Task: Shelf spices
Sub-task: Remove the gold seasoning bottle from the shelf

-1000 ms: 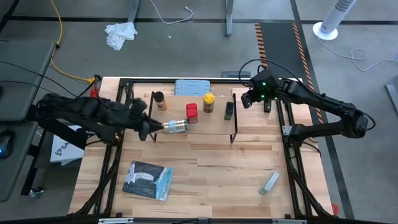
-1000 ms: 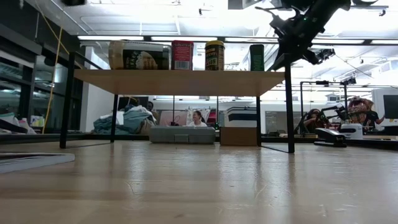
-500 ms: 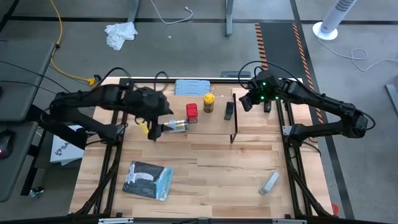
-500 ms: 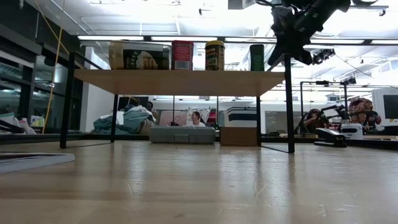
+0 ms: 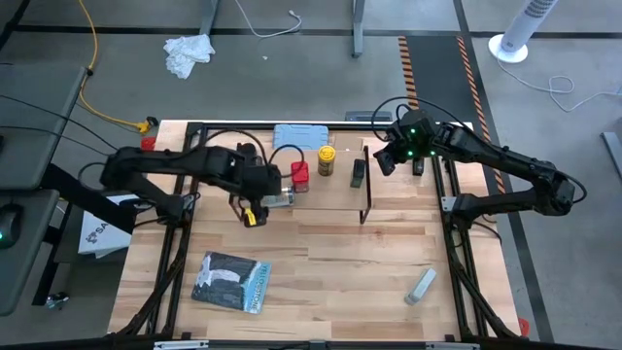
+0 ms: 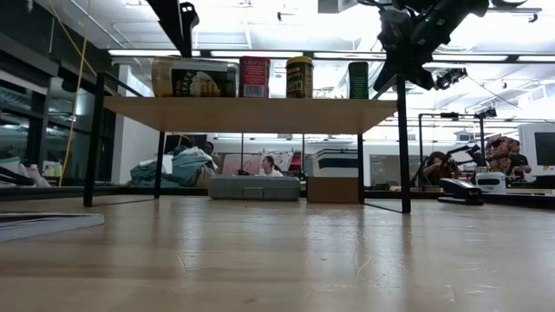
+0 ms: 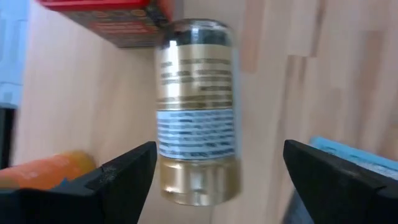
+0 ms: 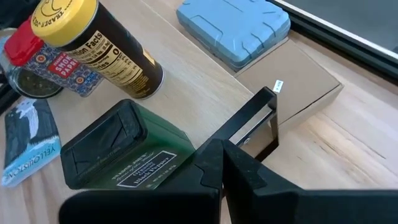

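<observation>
Left gripper (image 5: 260,206) has spread open, coming down over tan cylinder (image 7: 196,111) on shelf (image 5: 335,197).

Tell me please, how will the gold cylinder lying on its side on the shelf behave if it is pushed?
The gold cylindrical spice jar lies on its side on the light wooden shelf, so it probably rolls easily. The red square tin beside one end may block it. Its glossy surface looks slippery.

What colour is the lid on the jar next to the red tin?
Yellow lid, on a dark-bodied jar; the right wrist view shows it best.
</observation>
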